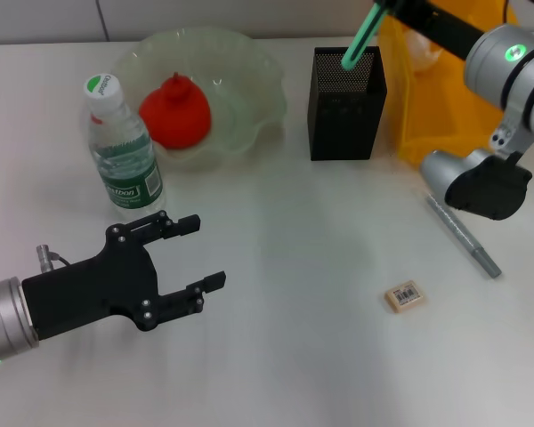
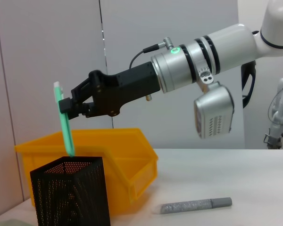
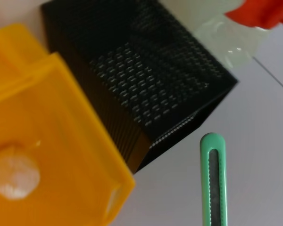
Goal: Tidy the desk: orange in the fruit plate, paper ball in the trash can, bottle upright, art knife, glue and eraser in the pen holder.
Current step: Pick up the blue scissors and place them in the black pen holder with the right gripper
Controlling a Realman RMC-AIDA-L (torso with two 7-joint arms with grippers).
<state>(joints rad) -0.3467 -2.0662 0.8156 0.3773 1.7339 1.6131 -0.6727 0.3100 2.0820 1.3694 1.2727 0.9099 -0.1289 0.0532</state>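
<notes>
Head view shows the white surface (image 1: 303, 356) carrying everything, with the yellow bin (image 1: 427, 89) at the far right as the biggest thing on it; a white paper ball (image 3: 12, 176) lies inside the bin. Next in bulk is the pale green fruit plate (image 1: 249, 80) at the far left-centre, holding a red-orange fruit (image 1: 176, 111). Just in front of the plate's left side the bottle (image 1: 120, 151) stands upright with its white-and-green cap on top. The black mesh pen holder (image 1: 345, 107) sits between the plate and the bin, close beside the bin.

The right tool (image 2: 66, 106) hangs above the pen holder, its fingers clamped on the upper part of the green art knife (image 2: 63, 122). The knife hangs nearly upright, slightly tilted, and its lower tip reaches about the holder's open rim; whether it touches the mesh I cannot tell.

The left tool (image 1: 200, 253) hovers low over the near left of the surface, just in front of the bottle, its fingers spread apart and holding nothing.

A grey glue stick (image 1: 463, 236) lies flat on the right of the surface, in front of the bin. The small tan eraser (image 1: 405, 296) lies near it, toward the front, well apart from both tools.
</notes>
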